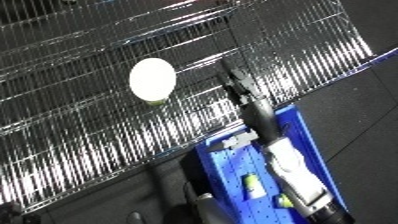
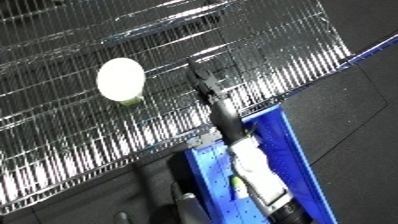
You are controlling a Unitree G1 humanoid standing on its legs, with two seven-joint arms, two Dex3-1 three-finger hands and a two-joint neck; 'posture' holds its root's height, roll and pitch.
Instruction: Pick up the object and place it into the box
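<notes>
A round, smooth white object (image 1: 152, 79) with a yellow-green underside lies on a shiny wire-grid shelf (image 1: 80, 125) of thin chrome rods. Lower right stands a blue plastic bin (image 1: 298, 131) with straight walls on a dark, matte floor (image 2: 355, 105). The right arm's white forearm (image 1: 298, 172) rises over the bin; its black hand (image 1: 240, 85) reaches onto the wire. I cannot tell whether its fingers are curled. The object lies apart from the hand, on its left.

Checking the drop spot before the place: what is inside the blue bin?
Inside the blue bin, small yellow-green objects lie on its floor. The robot's forearm stretches over the bin's right side and covers whatever lies beneath it.
</notes>
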